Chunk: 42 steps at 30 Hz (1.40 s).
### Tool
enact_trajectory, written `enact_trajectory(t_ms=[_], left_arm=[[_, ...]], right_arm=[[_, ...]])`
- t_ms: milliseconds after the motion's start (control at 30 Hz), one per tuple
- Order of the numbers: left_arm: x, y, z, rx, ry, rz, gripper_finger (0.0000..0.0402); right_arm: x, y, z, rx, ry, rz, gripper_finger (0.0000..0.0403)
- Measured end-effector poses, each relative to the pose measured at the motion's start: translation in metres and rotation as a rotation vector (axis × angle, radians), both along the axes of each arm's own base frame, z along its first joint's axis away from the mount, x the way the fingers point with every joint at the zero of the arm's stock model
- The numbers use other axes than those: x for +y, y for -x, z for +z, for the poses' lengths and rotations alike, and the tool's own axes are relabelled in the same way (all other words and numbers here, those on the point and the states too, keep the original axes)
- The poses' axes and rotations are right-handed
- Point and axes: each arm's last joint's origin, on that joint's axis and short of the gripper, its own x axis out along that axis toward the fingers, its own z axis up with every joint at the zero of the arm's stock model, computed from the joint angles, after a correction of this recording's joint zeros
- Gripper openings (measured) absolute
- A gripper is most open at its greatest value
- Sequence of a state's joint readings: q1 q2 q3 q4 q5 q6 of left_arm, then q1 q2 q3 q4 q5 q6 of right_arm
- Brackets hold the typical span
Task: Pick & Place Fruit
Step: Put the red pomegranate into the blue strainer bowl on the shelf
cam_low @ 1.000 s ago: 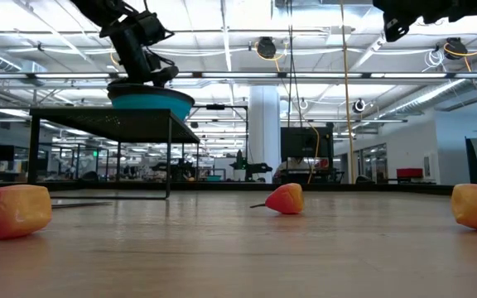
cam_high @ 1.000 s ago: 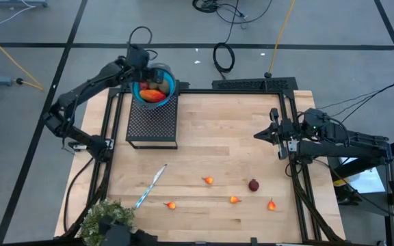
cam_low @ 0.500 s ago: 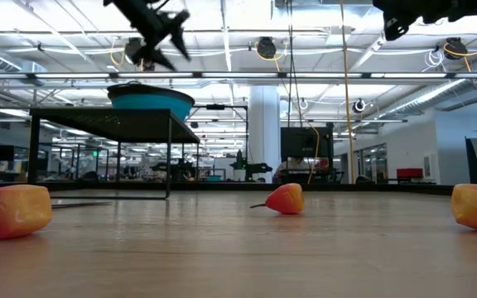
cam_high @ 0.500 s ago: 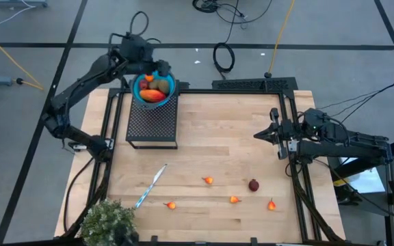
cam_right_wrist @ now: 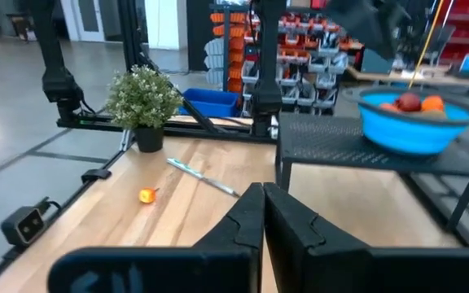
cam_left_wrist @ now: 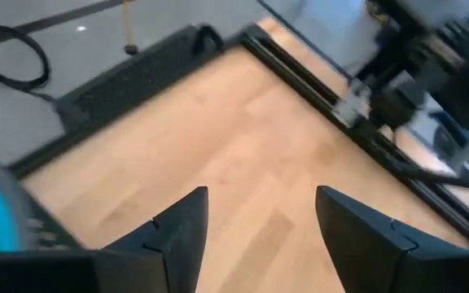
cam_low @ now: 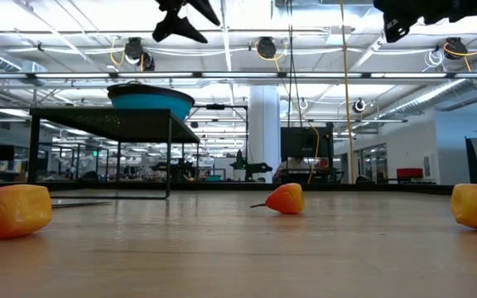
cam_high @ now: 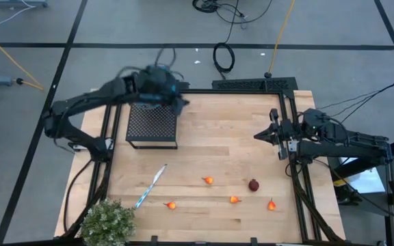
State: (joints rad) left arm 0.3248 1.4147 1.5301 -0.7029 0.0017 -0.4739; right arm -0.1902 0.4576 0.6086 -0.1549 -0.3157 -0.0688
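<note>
Nearest the low camera, so at the plant end of the counter (cam_high: 211, 130), the leftovers are seen: five small pieces of fruit (cam_high: 253, 184) are still loose on the wood, namely a dark red ball and four little orange-red bits (cam_high: 208, 180). The blue-handled knife (cam_high: 150, 184) and the green plant (cam_high: 108, 222) sit by them and aren't part of the job.

Further back, the black mesh stand (cam_high: 152, 124) carries the blue bowl (cam_right_wrist: 418, 122), and a few pieces are already parked in it, so roughly half or more looks done, with five picks left as far as can be judged.

The left claw (cam_left_wrist: 259, 228) is held open with nothing in it, up in the air just past the stand. The right claw (cam_right_wrist: 260, 216) is parked over the right edge of the counter, pinched fully shut and empty.

View differences: from above, the bowl is hidden under the blurred left arm, so its contents are only visible in the right wrist view. The low view (cam_low: 151, 101) shows just the bowl's side, no fruit inside. The full count of loose pieces is only given by the high view.
</note>
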Motion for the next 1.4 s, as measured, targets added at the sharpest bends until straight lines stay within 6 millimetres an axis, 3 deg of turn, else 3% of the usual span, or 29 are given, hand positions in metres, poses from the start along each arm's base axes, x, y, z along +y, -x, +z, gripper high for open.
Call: enact_trajectory(t_ms=[333,700,900,1133,1400], left_arm=[[-0.079,-0.03,-0.027,-0.106,-0.07,-0.133,0.0141],[-0.126,-0.036,-0.069,-0.164,-0.079,-0.196,0.0051],[-0.142,-0.033,-0.079,-0.169,-0.154,-0.29,0.0004],[-0.142,-0.023,-0.08,-0.182,-0.197,-0.351,0.001],[-0.135,0.012,-0.089,-0.269,-0.191,-0.351,0.0011]], right_arm=[[0.003,0.0,-0.009,0.08,-0.115,0.088,0.0001],[0.011,-0.004,-0.03,0.145,-0.159,0.183,0.0],[0.019,-0.005,-0.033,0.131,-0.105,0.248,0.0],[0.027,-0.005,-0.03,0.09,-0.058,0.302,0.0],[0.035,-0.005,-0.03,0.094,-0.034,0.295,0.0]])
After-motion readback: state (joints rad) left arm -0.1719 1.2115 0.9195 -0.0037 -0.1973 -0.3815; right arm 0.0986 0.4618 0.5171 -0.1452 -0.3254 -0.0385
